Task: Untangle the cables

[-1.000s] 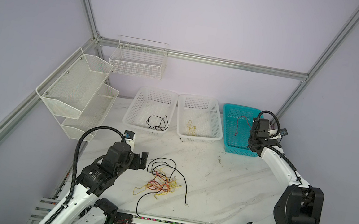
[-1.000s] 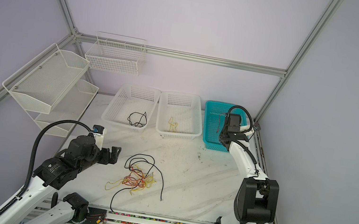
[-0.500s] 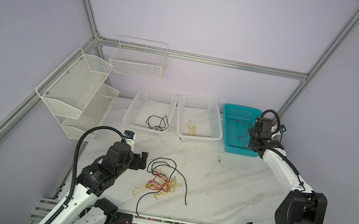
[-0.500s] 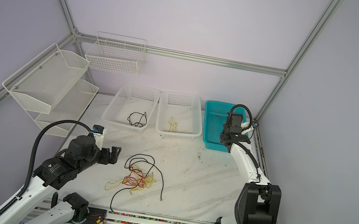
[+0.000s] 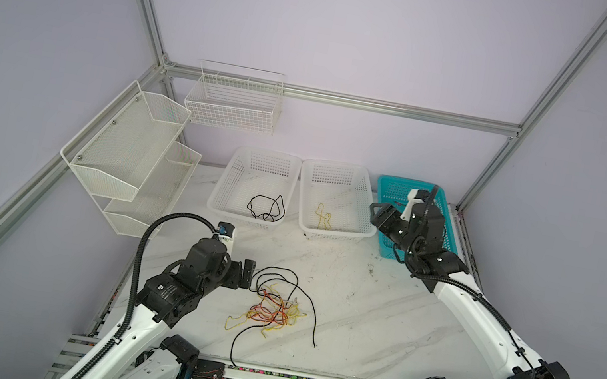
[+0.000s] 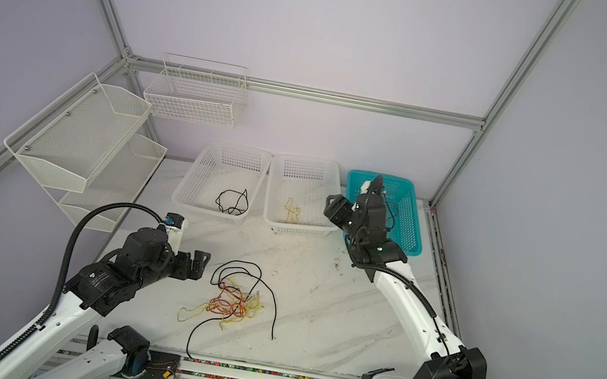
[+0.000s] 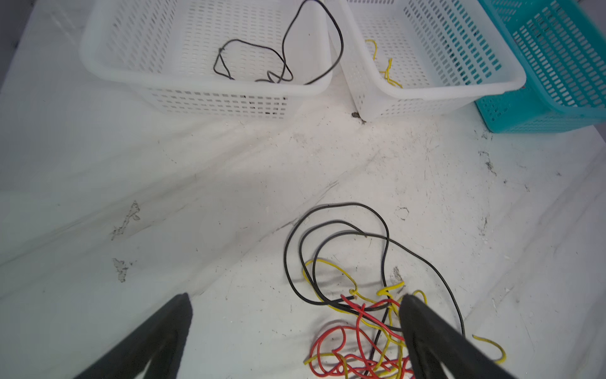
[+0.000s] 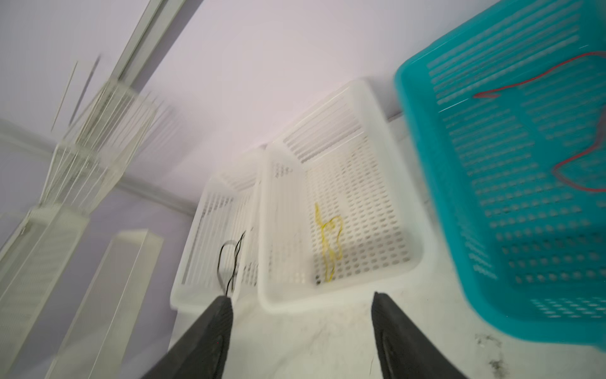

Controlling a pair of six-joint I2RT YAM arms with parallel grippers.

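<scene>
The left claw [image 5: 247, 273] is spread wide and empty, with the tangled cables [image 5: 272, 311] on the surface [image 5: 376, 317] just beside its tips. The right claw [image 8: 301, 297] is also released and holds nothing. The teal basket [image 6: 407, 225] is close beside it, with a red cable [image 8: 524, 82] inside.

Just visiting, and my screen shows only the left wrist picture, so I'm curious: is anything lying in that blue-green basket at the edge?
Observer: Yes. The right wrist view shows a red cable lying in the teal basket.
Operator: Where is the other arm? I can't see it.
Observer: In both top views the right gripper hangs by that basket's left side, raised off the tabletop.
Operator: Is it carrying a cable?
Observer: No. In its own wrist view the jaws stand apart with nothing between them.
</scene>
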